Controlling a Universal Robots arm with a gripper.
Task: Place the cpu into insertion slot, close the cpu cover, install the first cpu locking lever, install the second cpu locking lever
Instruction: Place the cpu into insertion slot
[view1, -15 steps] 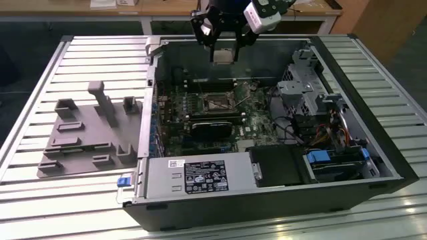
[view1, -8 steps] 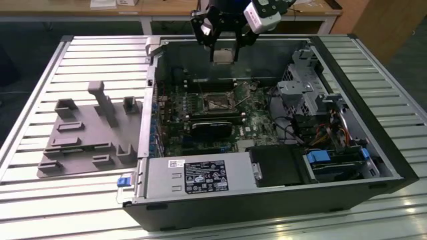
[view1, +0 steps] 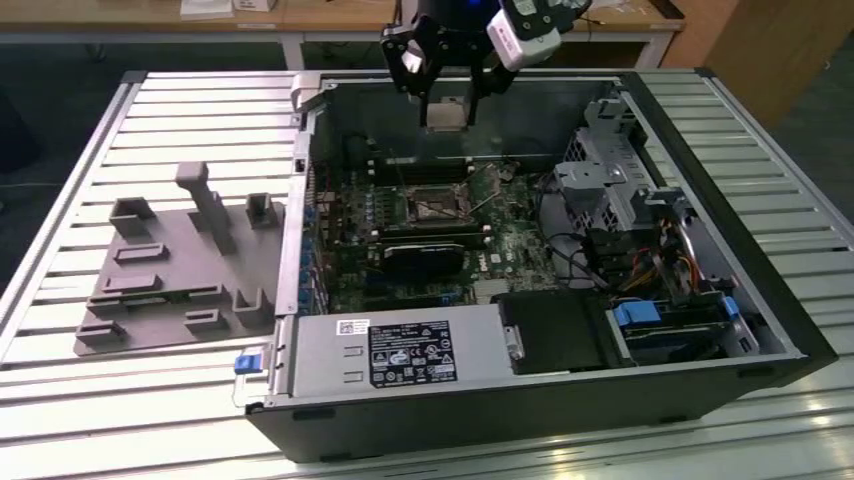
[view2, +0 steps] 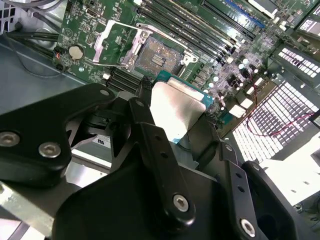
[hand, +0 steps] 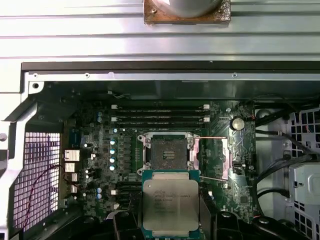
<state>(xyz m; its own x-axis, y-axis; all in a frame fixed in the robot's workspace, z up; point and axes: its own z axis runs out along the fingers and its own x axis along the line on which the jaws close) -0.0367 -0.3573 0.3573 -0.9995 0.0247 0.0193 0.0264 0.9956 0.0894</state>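
The black two-fingered tool (view1: 447, 95) is gripping the cpu (view1: 447, 115), a small flat square chip with a dull silver-tan metal top, its fingers (view2: 150, 137) pressing in on opposite edges. The chip is hanging level in the air over the open black-and-silver computer case (view1: 467, 430), up near the wall that lies farthest off in the exterior view, and touching nothing but the tool. In the first wrist view the chip (hand: 171, 204) is showing green trim round its metal top and sitting just short of the insertion slot (hand: 167, 152), clear of it.

That slot, a small square socket with a dark centre and a silver metal rim, is lying inside the case on the green circuit board (hand: 90, 165), its contact field exposed. The cpu cover (view2: 100, 50), a thin square silver frame with a window, is lying swung open beside the socket, with green board showing through it.

The case is also holding long black parallel memory slots (hand: 160, 116) just beyond the socket, a round silver coin battery (hand: 236, 123), a larger black rectangular module (view1: 427, 258), a grey power supply box (view1: 387, 350) against the near wall, and a silver metal drive cage (view1: 601, 185) with bundled cables on the exterior view's right.

The case is resting on a slatted metal surface (view1: 200, 100), with a grey moulded fixture plate (view1: 160, 280) lying on the exterior view's left.
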